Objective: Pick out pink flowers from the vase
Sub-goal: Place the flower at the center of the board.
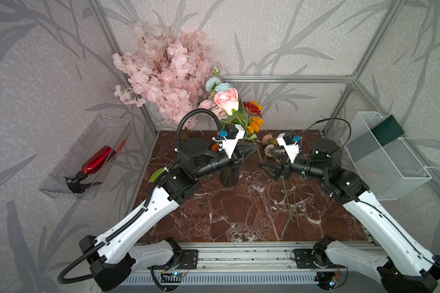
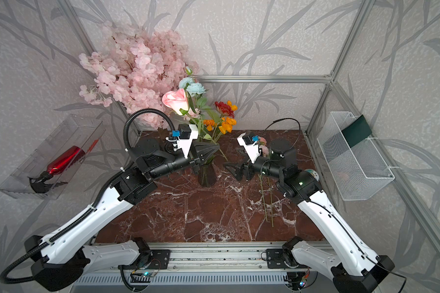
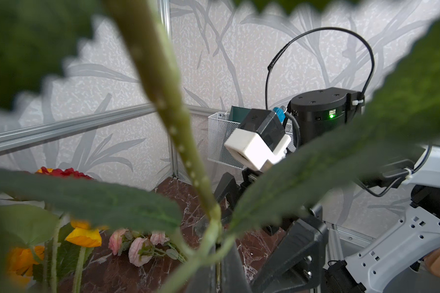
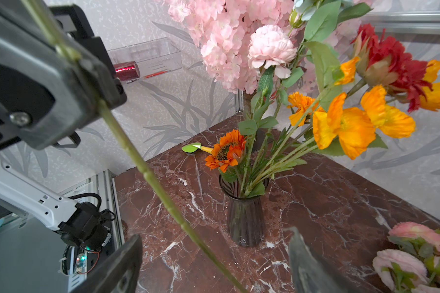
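Note:
My left gripper is shut on the green stem of a big pink rose, beside and above the dark glass vase. The stem slants down clear of the vase and passes between the fingers of my right gripper, which is open and not touching it. A pale pink ruffled bloom stands among the vase's flowers. More pink flowers lie on the marble table by my right gripper.
Orange and red flowers and light blue ones stand in the vase. A pink blossom tree fills the back left corner. A white wire basket hangs on the right wall, a clear bin with a red bottle on the left.

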Tool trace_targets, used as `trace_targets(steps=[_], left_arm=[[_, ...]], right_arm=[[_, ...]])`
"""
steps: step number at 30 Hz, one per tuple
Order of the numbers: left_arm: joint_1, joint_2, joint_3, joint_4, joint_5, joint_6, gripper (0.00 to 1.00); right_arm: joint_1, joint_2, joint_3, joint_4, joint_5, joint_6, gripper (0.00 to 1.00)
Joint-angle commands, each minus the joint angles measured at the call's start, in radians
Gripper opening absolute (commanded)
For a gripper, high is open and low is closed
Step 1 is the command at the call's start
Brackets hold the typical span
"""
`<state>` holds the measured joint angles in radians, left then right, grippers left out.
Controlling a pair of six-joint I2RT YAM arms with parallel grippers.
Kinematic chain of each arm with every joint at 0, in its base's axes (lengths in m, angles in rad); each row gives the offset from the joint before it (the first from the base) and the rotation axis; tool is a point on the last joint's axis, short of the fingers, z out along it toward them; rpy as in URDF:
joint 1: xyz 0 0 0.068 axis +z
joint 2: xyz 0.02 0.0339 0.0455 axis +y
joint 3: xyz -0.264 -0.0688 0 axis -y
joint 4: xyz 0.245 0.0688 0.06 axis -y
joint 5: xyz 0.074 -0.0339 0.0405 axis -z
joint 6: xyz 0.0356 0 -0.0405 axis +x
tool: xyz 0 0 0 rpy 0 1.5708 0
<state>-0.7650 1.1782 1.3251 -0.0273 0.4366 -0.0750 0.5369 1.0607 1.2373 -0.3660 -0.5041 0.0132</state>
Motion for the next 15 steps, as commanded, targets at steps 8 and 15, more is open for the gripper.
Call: trace_targets(steps=[8, 15], left_arm=[[-0.011, 0.065, 0.03, -0.055, 0.078, 0.001, 0.0], [-0.011, 0.083, 0.037, -0.064, 0.087, -0.003, 0.0]], right_arm=[[0.005, 0.013, 0.042, 0.013, -0.03, -0.027, 0.63], [0.004, 0.034, 0.054, 0.016, -0.06, -0.027, 0.41]])
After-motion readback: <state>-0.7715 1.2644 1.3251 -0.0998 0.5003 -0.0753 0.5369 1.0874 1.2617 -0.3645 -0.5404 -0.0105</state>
